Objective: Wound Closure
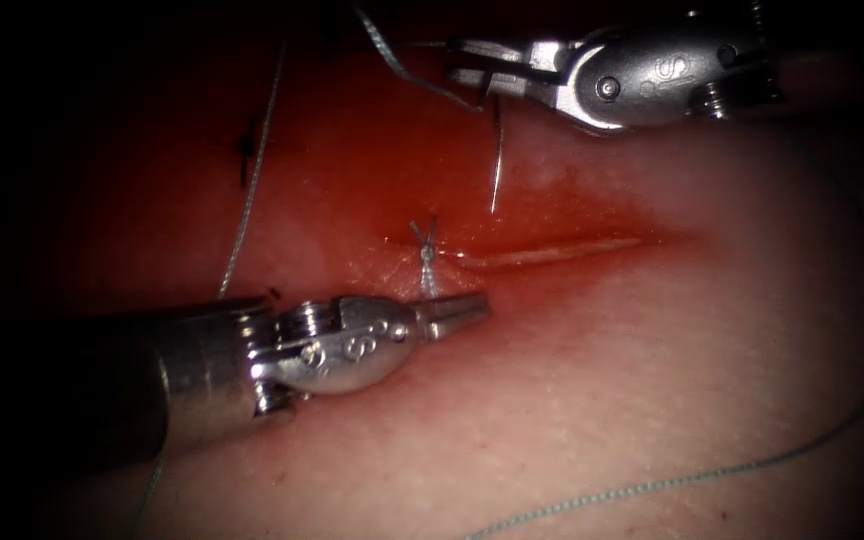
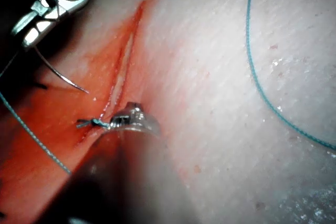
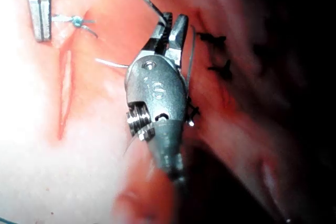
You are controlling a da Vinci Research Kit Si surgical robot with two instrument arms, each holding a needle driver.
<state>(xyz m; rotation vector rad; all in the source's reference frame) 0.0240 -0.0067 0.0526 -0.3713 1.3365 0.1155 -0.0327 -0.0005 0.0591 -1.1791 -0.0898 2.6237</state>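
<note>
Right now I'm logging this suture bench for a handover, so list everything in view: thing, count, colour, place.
tissue: one, pink, under everything.
cut: one, pale slit, running right from the knot.
fluid: red, around the cut.
knot: one, blue-grey, at the cut's left end.
needle: one, silver, off the tissue, beside the right pincer.
thread: blue-grey, trailing over the tissue.
left pincer: silver, shut, beside the knot.
right pincer: silver, open beside the needle.

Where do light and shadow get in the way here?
Endoscope view: the dark rim swallows the left gripper shaft; glare on the right gripper, which is open beside the needle, clear of the tissue. Left wrist view: own shaft in shadow, jaws shut beside the knot. Right wrist view: far tissue dark.
</note>
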